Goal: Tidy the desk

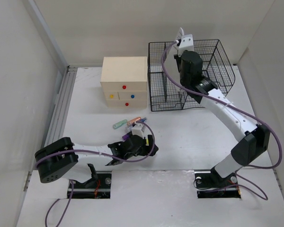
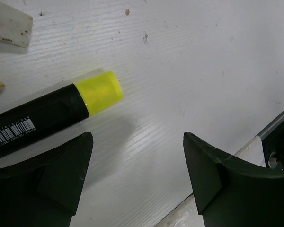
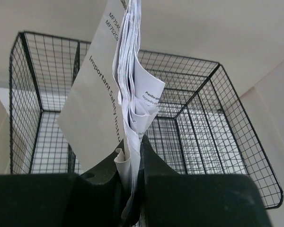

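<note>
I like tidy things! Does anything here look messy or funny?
Yes. The paper leaflets pinched in the right gripper look crumpled and bent above the black wire organizer. A yellow highlighter lies loose on the desk.

Plain off-white panel walls [image 1: 14, 71] close off the left, rear and right sides. Lighting is even and diffuse; shadows are soft. A small beige wooden drawer box [image 1: 124, 70] with red, yellow and blue knobs stands near the rear wall, beside a black wire mesh organizer [image 1: 222, 66].

A highlighter [image 2: 47, 111] (yellow cap, black barrel) lies on the desk [image 2: 189, 71], beside the spread-open left hand [image 2: 137, 137].
</note>
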`<action>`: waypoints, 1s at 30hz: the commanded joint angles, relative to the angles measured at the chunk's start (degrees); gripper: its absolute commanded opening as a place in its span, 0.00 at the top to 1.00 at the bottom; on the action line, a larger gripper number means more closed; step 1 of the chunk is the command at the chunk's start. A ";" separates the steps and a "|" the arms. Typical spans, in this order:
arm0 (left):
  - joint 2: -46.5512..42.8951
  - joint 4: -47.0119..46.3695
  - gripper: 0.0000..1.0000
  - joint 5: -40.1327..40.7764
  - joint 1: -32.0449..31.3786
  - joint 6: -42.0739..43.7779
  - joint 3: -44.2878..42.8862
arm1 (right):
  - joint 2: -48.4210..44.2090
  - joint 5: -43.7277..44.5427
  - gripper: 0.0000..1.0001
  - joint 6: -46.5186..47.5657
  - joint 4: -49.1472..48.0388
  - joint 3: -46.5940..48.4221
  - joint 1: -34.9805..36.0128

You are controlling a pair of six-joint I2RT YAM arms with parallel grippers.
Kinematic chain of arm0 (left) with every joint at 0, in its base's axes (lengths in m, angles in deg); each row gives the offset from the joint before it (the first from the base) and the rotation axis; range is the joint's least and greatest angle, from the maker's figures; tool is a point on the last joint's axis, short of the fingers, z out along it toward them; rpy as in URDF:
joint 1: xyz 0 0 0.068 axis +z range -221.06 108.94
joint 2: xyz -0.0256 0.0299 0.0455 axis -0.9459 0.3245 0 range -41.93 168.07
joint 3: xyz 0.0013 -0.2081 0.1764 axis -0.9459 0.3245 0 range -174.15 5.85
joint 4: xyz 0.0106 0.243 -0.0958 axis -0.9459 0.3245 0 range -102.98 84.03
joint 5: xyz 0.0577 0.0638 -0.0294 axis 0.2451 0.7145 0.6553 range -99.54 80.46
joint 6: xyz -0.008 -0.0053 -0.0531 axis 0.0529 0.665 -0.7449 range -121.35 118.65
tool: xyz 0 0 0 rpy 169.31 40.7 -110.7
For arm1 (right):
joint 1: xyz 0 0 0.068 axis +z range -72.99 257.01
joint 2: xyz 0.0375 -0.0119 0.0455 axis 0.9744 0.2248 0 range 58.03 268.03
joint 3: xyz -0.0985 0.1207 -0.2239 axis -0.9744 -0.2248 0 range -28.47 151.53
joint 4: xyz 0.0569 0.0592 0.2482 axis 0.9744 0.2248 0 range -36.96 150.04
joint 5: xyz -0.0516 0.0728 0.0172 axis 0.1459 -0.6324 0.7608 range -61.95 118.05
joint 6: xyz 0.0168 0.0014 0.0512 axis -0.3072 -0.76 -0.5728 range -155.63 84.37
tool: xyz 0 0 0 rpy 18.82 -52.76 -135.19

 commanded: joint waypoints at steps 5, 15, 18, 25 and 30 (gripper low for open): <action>2.48 5.60 0.25 -1.21 -0.40 -0.23 0.84 | -2.50 7.35 1.00 4.12 -11.10 6.46 2.97; 5.82 4.55 0.25 -1.73 -0.92 0.91 -1.52 | -2.50 9.28 1.00 5.18 -12.67 5.85 2.44; 6.34 4.55 0.25 -1.73 -0.92 0.91 -1.53 | -1.01 9.81 1.00 5.18 -12.68 5.85 1.92; 5.11 4.55 0.25 -1.73 -0.92 0.91 -1.53 | 4.17 7.61 1.00 2.37 -12.68 3.39 1.91; 1.25 6.65 0.25 -1.73 -0.92 0.91 -1.53 | 7.60 5.77 1.00 -1.75 -13.21 1.55 1.91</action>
